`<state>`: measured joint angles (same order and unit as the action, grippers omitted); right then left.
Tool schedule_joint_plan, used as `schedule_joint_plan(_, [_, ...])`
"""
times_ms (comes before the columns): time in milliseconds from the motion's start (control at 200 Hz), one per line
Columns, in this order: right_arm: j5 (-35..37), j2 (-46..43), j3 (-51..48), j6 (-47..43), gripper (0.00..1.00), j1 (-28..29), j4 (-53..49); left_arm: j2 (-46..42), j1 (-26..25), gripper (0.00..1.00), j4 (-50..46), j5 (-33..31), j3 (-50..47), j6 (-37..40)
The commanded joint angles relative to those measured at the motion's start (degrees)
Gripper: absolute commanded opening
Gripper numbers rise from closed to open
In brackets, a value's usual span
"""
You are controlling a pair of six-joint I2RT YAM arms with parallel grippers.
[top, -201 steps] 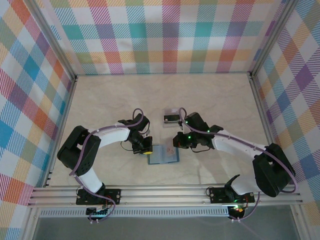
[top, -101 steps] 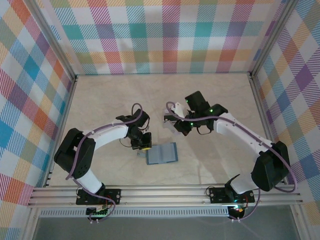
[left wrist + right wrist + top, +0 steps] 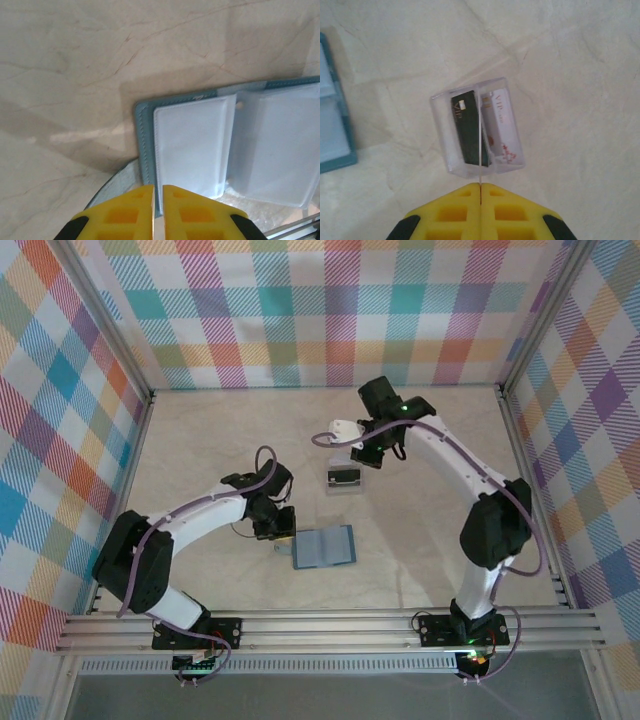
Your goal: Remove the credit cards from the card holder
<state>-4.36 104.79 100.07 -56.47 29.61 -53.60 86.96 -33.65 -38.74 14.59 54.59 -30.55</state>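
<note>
Teal bifold card holder (image 3: 324, 548) lies open beside the closed left tool (image 3: 158, 189). The right tool (image 3: 480, 186) pinches a pale thin card (image 3: 480, 150) over the clear plastic tray (image 3: 442, 135); its wrist view shows two more cards (image 3: 469, 127) inside.

We see a clear plastic tray (image 3: 444, 131) resting on the marbled beige tabletop (image 3: 200, 440), pastel plaid walls (image 3: 340, 310) around.

The walls (image 3: 330, 310) are showing a pastel plaid of teal, orange, purple, yellow and green. The table (image 3: 472, 427) is looking beige with thin brown veins. The holder (image 3: 145, 145) is showing a teal cover and pale grey-blue pockets. The clear tray (image 3: 440, 107) is showing a black card (image 3: 467, 127) and a white card (image 3: 502, 130) with red marks. The left gripper (image 3: 158, 192) and right gripper (image 3: 480, 187) are showing yellow, the right one's card (image 3: 335, 437) looking pale. The arms (image 3: 210, 510) are showing white and black, with purple cables (image 3: 262, 455).
</note>
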Motion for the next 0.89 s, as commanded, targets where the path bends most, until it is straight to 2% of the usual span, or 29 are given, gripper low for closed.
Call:
schedule_joint_plan(0, [0.4,5.2,6.3,-7.3,0.00,-0.3,-6.0,-2.5,0.1,0.13,-2.4,-1.7,-1.8,0.4])
schedule_joint_plan(350, [0.4,18.2,18.8,-10.7,0.00,-0.6,-12.0,-4.1,0.2,0.14,-2.5,-2.9,-3.3,-1.4])
schedule_joint_plan(890, [-3.0,24.7,19.9,-12.4,0.00,-0.6,-15.4,-4.9,0.2,0.14,-2.8,-3.6,-4.1,-2.0])
